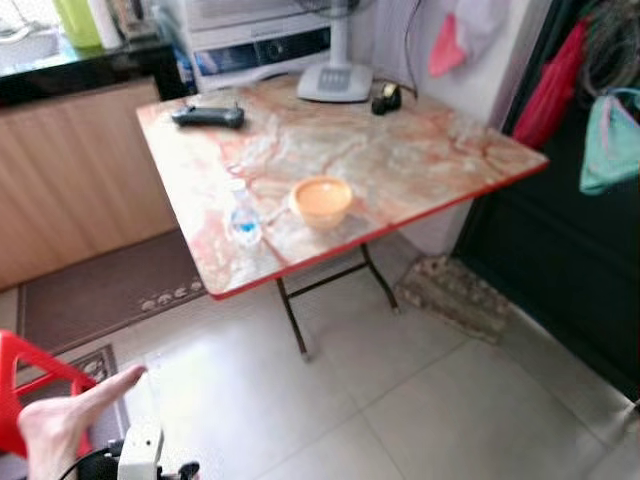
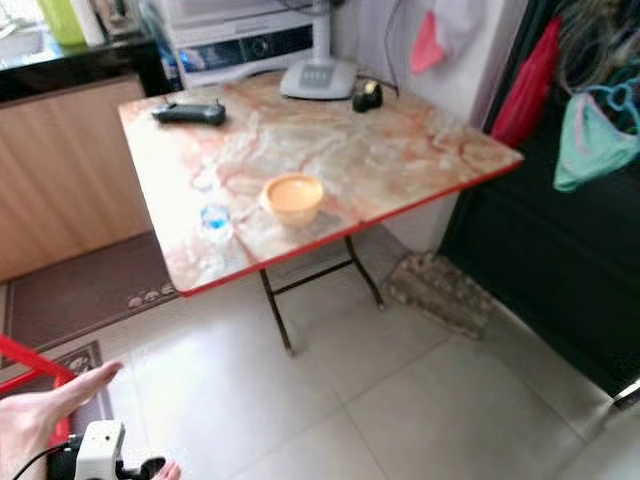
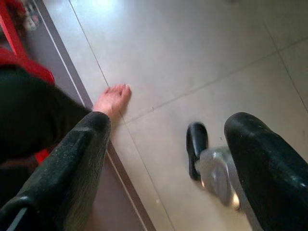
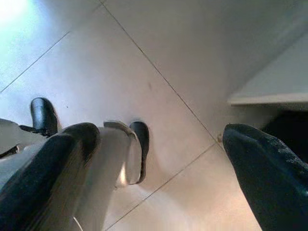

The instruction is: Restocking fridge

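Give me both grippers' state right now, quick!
Left gripper: open, holding nothing, hanging over the grey tiled floor near a person's bare foot.
Right gripper: open, holding nothing, pointed down at the floor.

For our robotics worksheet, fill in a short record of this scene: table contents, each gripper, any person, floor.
table: marble-look top with red edge
on table: water bottle, orange bowl, black remote, fan base
left gripper: open, hanging over the tiles
right gripper: open, hanging over the tiles
person: hand at lower left; bare foot on the floor
floor: pale tiles, brown mat by the counter
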`<state>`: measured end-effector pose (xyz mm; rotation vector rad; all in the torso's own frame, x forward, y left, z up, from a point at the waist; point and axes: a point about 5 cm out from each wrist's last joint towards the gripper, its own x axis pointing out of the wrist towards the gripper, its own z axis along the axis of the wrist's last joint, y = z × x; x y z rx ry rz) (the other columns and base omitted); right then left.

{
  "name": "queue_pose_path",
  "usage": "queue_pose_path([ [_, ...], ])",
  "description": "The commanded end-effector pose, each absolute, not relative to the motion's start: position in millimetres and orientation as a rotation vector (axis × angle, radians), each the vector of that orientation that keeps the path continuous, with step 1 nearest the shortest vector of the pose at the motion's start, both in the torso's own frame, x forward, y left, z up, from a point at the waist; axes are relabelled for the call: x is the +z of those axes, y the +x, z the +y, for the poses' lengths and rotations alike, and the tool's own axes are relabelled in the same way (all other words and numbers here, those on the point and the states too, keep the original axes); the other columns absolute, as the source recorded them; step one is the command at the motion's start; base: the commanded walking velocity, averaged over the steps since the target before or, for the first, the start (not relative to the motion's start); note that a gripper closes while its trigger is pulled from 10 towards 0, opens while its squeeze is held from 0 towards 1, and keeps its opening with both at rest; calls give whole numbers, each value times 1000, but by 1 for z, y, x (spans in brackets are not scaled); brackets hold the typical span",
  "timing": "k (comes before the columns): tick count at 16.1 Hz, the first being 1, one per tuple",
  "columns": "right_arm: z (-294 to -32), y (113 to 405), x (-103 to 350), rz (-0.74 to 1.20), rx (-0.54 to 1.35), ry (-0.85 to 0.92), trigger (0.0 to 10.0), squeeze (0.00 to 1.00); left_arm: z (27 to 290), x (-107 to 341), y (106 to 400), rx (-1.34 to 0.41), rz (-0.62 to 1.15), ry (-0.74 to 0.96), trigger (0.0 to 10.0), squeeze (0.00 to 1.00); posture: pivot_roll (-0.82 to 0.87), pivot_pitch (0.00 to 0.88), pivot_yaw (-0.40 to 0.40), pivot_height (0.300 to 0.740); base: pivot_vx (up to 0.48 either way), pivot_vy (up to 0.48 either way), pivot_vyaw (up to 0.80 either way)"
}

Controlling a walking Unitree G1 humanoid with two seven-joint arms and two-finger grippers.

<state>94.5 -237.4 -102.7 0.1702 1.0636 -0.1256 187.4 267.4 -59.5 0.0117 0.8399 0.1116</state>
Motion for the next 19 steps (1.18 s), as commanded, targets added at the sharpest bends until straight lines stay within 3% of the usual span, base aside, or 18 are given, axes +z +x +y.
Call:
queue_pose_path([
  [1, -238, 95, -103, 1063, -134, 171, 10000, 0, 271, -56, 188, 137, 780, 30, 10000, 0, 10, 25, 15, 740, 0, 0, 0],
  [8, -241, 77, -106, 1097, -155, 170, 10000, 0, 275, -45, 182, 215, 539, 157, 10000, 0, 22, 37, 28, 740, 0, 0, 0],
  [9, -242, 74, -106, 1100, -156, 171, 10000, 0, 268, -32, 189, 178, 388, 232, 10000, 0, 22, 43, 29, 740, 0, 0, 0],
  [10, -242, 72, -106, 1103, -158, 172, 10000, 0, 239, 6, 216, 118, 109, 267, 10000, 0, 22, 48, 29, 740, 0, 0, 0],
  [13, -243, 66, -107, 1113, -159, 173, 10000, 0, 214, 64, 236, 80, -175, 303, 10000, 0, 18, 67, 24, 740, 0, 0, 0],
  [16, -243, 61, -107, 1123, -158, 171, 10000, 0, 198, 95, 246, 18, -252, 283, 10000, 0, 20, 78, 22, 740, 0, 0, 0],
  [19, -244, 58, -107, 1130, -154, 169, 10000, 0, 182, 113, 247, -12, -216, 162, 10000, 0, 37, 94, 14, 740, 0, 0, 0],
])
